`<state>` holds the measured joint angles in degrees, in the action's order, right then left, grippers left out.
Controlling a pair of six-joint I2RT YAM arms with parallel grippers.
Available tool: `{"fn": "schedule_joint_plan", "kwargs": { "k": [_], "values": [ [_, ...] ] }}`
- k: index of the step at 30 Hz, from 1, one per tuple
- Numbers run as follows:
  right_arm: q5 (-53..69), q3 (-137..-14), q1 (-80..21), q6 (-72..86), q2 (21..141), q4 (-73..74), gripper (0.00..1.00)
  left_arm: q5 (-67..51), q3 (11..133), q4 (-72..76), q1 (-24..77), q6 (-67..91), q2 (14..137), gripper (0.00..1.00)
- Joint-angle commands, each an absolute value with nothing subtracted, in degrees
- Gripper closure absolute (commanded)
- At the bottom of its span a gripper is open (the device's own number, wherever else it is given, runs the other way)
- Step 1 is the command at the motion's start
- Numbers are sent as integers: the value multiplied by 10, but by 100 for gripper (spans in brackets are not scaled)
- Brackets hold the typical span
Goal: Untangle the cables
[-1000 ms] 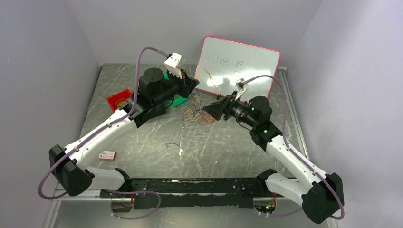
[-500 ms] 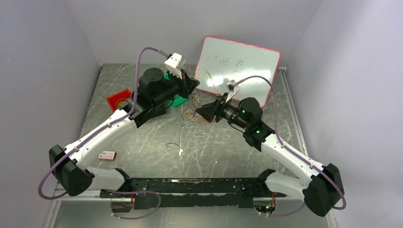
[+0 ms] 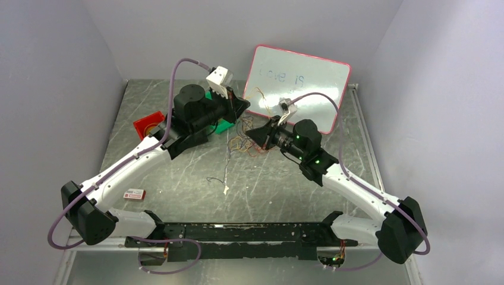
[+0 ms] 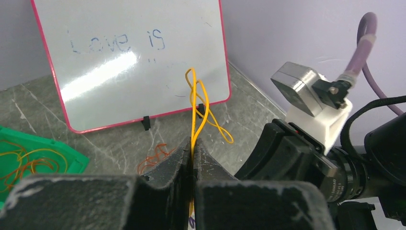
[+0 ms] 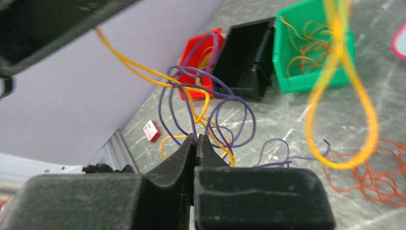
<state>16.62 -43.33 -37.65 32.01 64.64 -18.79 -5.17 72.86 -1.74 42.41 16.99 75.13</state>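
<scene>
The cables [image 3: 241, 141] hang in a tangle between my two grippers, above the table's middle rear. My left gripper [image 3: 245, 107] [image 4: 193, 142] is shut on a yellow cable [image 4: 193, 96], which loops up out of its tips. Just to its right and lower, my right gripper [image 3: 249, 134] [image 5: 197, 137] is shut on a purple cable [image 5: 230, 98]. That purple strand curls in loops around the yellow cable [image 5: 143, 72] running to the left gripper. An orange cable [image 5: 378, 178] [image 4: 153, 156] lies curled on the table below.
A pink-framed whiteboard [image 3: 303, 83] leans at the back. A green bin [image 5: 311, 48] holding orange strands, a black bin [image 5: 246, 57] and a red bin [image 3: 148, 124] stand at rear left. A small red-white tag [image 3: 134, 194] and a dark loose strand [image 3: 217, 180] lie nearer.
My right arm has moved left toward the left gripper, and its jaws have closed on the purple cable. The left arm has stayed still, holding the yellow cable.
</scene>
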Motion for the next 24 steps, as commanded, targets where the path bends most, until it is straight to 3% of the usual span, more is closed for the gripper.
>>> {"fn": "schedule_joint_plan", "kwargs": {
  "k": [1,12,17,24],
  "values": [
    [40,-434,-378,346,633,-115,100,-14,772,-34,420,167,743,93],
    [-121,-333,-367,404,597,23,100,135,873,-178,345,118,714,93],
    [-133,-298,-360,413,579,50,100,117,914,-202,273,91,709,93],
    [-171,-297,-359,405,582,120,100,119,1015,-238,253,8,756,93]
  ]
}}
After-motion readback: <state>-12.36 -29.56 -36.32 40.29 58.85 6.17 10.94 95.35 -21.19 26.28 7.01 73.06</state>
